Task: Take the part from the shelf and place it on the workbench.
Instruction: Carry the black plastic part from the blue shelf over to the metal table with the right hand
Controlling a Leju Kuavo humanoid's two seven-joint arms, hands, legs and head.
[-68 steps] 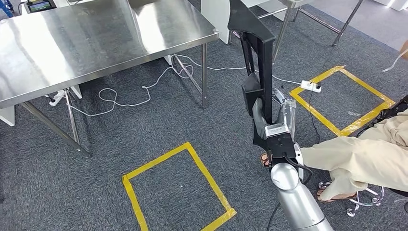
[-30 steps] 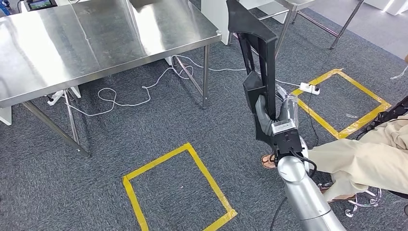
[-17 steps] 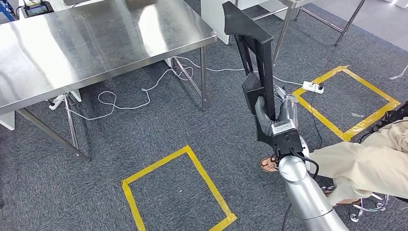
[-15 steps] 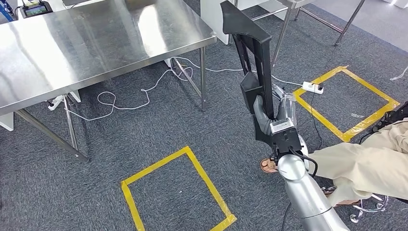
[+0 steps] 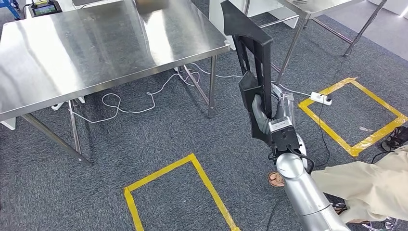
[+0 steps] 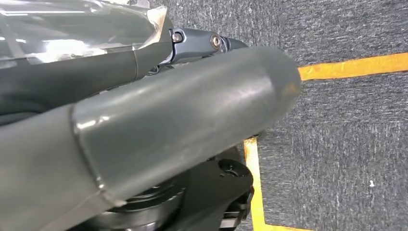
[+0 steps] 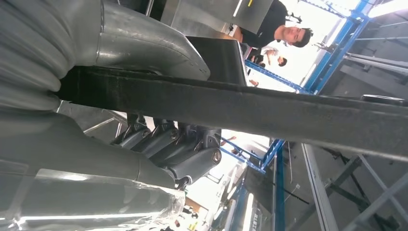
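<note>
— What does the robot's arm look like?
— A silver right arm (image 5: 308,202) with a polished ball-shaped joint, then a black block carrying a small white label and a looping black cable.
— And the hands?
— The right hand (image 5: 269,115) has a thick grey thumb. The left hand (image 6: 144,125) has matte grey covers, dark fingers with silver screws, and clear film wrapping.

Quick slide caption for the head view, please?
Right hand carries the black part upright toward the steel workbench.

Right hand's fingers (image 5: 263,111) (grey thumb aside) behind the black part (image 5: 254,62).
</note>
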